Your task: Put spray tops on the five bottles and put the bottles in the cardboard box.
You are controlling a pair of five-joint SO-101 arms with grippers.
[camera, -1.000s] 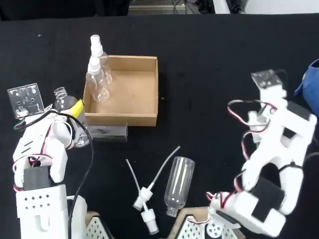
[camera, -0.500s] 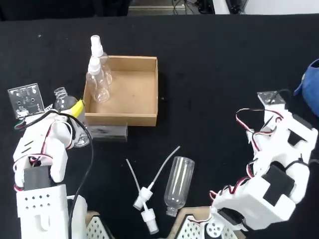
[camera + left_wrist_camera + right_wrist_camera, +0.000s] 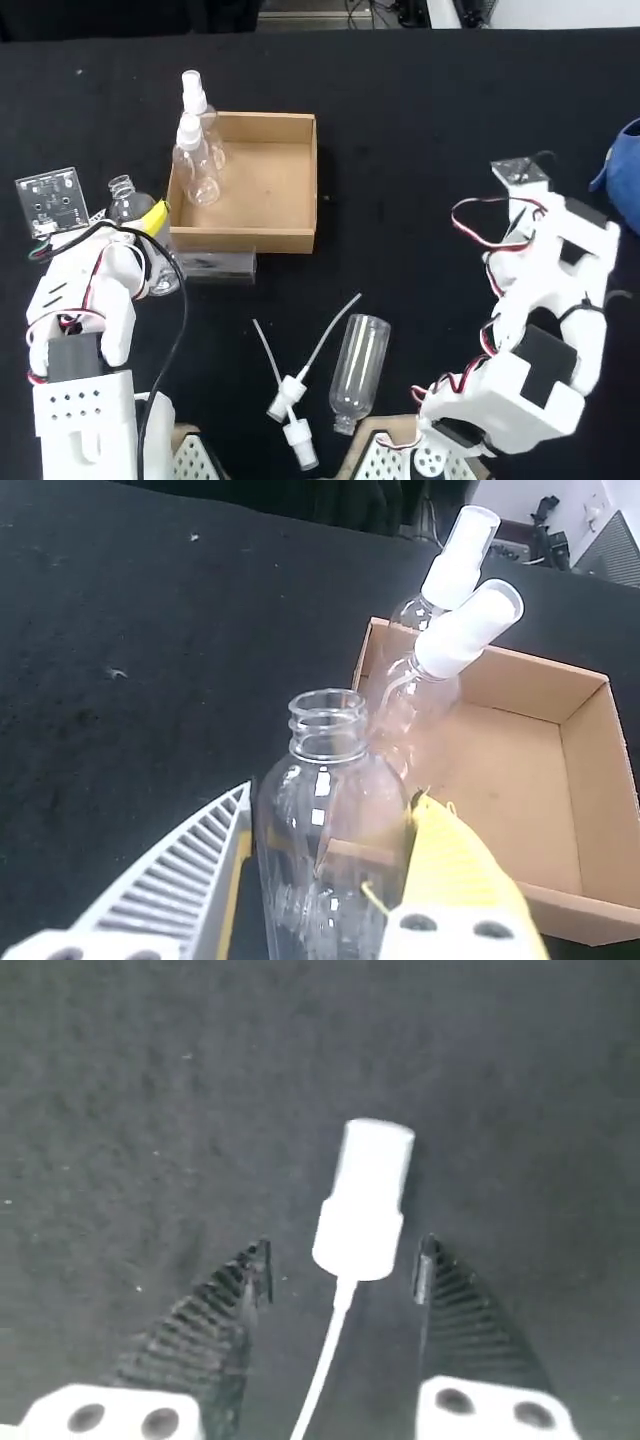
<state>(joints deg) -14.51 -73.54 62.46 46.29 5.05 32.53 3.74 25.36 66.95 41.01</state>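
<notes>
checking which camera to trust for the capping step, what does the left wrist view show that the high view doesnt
Left wrist view: how the left gripper clamps the held bottle from both sides, below its open threaded neck. High view: a capless bottle lying on the table beside two loose spray tops. Both: the held bottle, the cardboard box and two capped bottles at its corner.

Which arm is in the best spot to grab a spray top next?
Right. The right end effector is open, with a spray top lying between its jaws, gaps on both sides. The left end effector is shut on the uncapped bottle, so it seems busy.
</notes>
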